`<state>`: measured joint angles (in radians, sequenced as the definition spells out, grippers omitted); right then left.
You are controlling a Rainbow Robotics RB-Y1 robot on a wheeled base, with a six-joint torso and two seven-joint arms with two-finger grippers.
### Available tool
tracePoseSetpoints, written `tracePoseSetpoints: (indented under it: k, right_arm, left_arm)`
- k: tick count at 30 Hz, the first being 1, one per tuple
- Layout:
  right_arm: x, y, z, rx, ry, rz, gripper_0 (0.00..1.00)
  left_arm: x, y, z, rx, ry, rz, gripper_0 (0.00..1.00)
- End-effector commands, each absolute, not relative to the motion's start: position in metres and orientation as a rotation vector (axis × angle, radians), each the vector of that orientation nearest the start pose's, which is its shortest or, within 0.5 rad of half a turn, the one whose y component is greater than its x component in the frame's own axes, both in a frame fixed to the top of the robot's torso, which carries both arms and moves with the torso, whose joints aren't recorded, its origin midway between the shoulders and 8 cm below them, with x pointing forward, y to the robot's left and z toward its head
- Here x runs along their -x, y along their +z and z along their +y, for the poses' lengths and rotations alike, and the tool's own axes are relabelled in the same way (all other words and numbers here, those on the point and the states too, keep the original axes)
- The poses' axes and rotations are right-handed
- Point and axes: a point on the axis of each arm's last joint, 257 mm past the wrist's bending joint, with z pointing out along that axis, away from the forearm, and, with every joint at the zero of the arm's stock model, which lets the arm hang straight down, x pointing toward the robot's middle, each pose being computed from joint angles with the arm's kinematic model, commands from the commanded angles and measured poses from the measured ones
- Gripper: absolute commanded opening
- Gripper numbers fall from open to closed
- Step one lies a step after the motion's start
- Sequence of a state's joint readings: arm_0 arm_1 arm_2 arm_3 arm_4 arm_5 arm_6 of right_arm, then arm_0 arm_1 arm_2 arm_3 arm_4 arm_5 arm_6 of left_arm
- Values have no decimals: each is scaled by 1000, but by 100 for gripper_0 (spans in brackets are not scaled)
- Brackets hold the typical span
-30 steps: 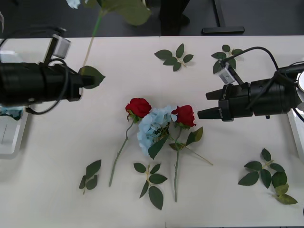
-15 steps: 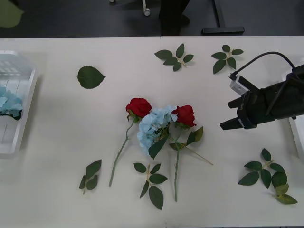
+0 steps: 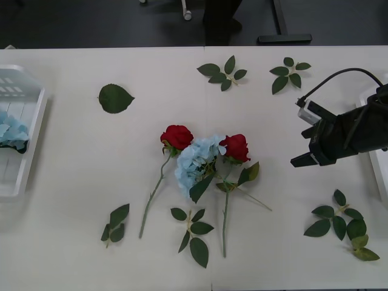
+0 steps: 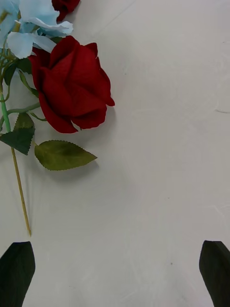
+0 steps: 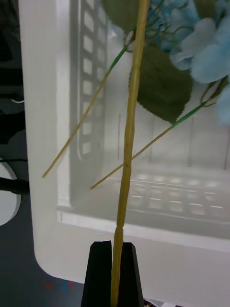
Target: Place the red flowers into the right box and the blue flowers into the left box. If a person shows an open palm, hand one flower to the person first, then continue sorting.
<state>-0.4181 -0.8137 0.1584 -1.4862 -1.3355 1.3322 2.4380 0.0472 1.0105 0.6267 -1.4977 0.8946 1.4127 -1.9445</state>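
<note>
Two red flowers [image 3: 177,136] [image 3: 235,147] lie mid-table, with a blue flower [image 3: 197,160] between them. My right gripper [image 3: 297,160] hovers open to their right, near the right box [image 3: 380,173]. In the right wrist view a red flower [image 4: 72,88] and the blue flower [image 4: 28,29] lie ahead of the open right gripper [image 4: 115,273]. My left gripper [image 5: 114,276] is shut on a thin tan flower stem [image 5: 129,144], held over the left box [image 5: 43,120], where blue flowers [image 5: 211,53] rest. The held flower's head is out of view. The left box [image 3: 30,145] holds blue flowers [image 3: 9,130].
One loose leaf [image 3: 115,98] and several leaf sprigs [image 3: 223,73] [image 3: 290,73] [image 3: 191,233] [image 3: 115,223] [image 3: 339,221] lie scattered over the table. The far table edge runs along the top, with a dark floor beyond it.
The left arm has swung left out of the front view, carrying its flower to the left box. The right gripper has drawn back to the right, away from the flowers.
</note>
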Motion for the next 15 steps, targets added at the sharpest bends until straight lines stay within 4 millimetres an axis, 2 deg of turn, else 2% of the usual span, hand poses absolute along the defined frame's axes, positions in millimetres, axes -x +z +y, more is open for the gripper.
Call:
tracePoseSetpoints:
  k: [1, 6, 7, 9, 11, 13, 14, 15]
  right_arm:
    - [-462, -239, -264, 1285, 375, 2193, 100]
    - [-455, -217, -265, 1325, 433, 2117, 100]
    - [-454, -213, -267, 1333, 440, 2103, 100]
    - [-451, -205, -271, 1356, 447, 2075, 100]
    - [-449, -198, -281, 1396, 417, 2054, 100]
    - [-448, -193, -292, 1450, 373, 2030, 100]
    - [-448, -193, -293, 1460, 366, 2025, 100]
    - [-447, -191, -300, 1498, 338, 2009, 100]
  left_arm:
    - [-332, -160, 702, 113, 495, 2573, 0]
    - [-323, -181, 720, 182, 510, 2588, 1]
    - [-322, -183, 720, 186, 509, 2591, 6]
    - [-321, -187, 719, 176, 519, 2602, 38]
    - [-322, -190, 719, 165, 526, 2611, 59]
    - [-324, -193, 716, 149, 525, 2614, 73]
    - [-325, -194, 715, 145, 525, 2613, 75]
    - [-327, -194, 715, 131, 538, 2613, 82]
